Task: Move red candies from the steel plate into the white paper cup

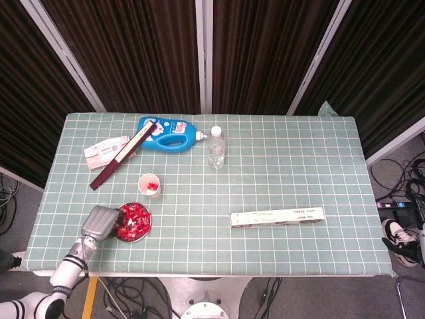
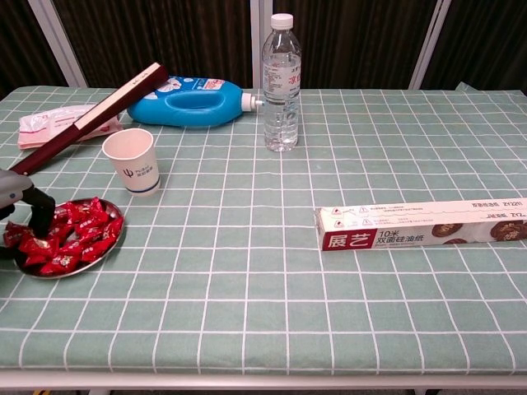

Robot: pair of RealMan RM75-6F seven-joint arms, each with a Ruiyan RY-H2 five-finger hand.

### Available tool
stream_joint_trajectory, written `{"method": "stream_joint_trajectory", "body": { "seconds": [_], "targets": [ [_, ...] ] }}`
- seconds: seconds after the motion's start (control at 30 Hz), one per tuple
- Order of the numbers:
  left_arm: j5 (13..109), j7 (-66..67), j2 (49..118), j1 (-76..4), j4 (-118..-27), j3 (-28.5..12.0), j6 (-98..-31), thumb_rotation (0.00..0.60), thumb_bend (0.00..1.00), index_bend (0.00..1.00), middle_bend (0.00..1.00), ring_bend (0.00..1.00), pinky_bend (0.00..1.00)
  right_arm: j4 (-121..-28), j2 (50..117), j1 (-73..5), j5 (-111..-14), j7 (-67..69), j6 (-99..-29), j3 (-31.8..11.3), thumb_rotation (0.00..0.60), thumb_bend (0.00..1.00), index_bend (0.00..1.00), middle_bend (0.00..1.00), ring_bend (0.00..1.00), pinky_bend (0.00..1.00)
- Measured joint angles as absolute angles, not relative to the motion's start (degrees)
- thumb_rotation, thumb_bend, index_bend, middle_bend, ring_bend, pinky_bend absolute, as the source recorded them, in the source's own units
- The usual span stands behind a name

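Note:
A steel plate (image 1: 147, 230) (image 2: 104, 249) heaped with red candies (image 1: 135, 220) (image 2: 79, 231) sits near the table's front left corner. Just behind it stands the white paper cup (image 1: 150, 185) (image 2: 132, 161); the head view shows red candy inside it. My left hand (image 1: 99, 222) (image 2: 20, 201) hangs over the plate's left side, with dark fingers (image 2: 37, 212) dipped into the pile. Whether they grip a candy is hidden. The right hand appears in neither view.
Behind the cup lie a long dark red box (image 1: 121, 163) (image 2: 90, 119), a pink packet (image 1: 105, 149) (image 2: 48, 123) and a blue detergent bottle (image 1: 169, 134) (image 2: 189, 103). A water bottle (image 1: 216, 147) (image 2: 282, 82) stands mid-table. A wrap box (image 1: 277, 216) (image 2: 420, 224) lies to the right.

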State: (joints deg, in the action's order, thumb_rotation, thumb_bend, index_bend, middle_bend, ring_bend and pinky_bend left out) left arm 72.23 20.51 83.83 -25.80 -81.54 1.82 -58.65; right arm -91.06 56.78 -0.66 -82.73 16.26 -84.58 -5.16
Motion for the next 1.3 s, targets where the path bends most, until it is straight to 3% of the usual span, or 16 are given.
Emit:
{"method": "stream_joint_trajectory", "body": {
  "seconds": [0.2, 0.47, 0.83, 1.13, 1.3],
  "targets": [
    [74.67, 16.80, 84.20, -26.07, -80.25, 1.60, -58.65, 0.600, 0.46, 0.73, 0.74, 0.95, 1.00, -91.04, 56.69, -0.54, -82.70, 16.66, -84.80, -5.17, 0.600, 0.03, 0.00, 0.13, 0.00, 0.33],
    [77.64, 14.62, 82.37, -26.69, -82.82, 0.33, -60.44, 0.600, 0.46, 0.73, 0.76, 0.95, 1.00, -90.76, 56.73, -0.44, -82.81, 17.14, -85.01, -5.15, 0.600, 0.03, 0.00, 0.13, 0.00, 0.33],
    [77.30, 15.67, 79.52, -33.17, -87.80, -6.89, -58.57, 0.600, 0.46, 0.73, 0.76, 0.95, 1.00, -90.27, 56.77, -0.09, -82.48, 17.79, -85.32, -5.17, 0.600, 0.03, 0.00, 0.14, 0.00, 0.33],
    [71.81, 17.43, 82.65, -38.93, -84.76, -10.55, -53.02, 0.600, 0.46, 0.71, 0.73, 0.95, 1.00, -90.06, 56.79, 0.06, -81.81, 17.82, -85.09, -5.29, 0.600, 0.03, 0.00, 0.13, 0.00, 0.33],
    [69.16, 18.95, 84.41, -40.37, -82.37, -10.31, -51.22, 0.600, 0.44, 0.65, 0.61, 0.94, 1.00, -90.05, 56.76, 0.06, -81.44, 17.72, -84.86, -5.39, 0.600, 0.03, 0.00, 0.13, 0.00, 0.33]
  ]
}}
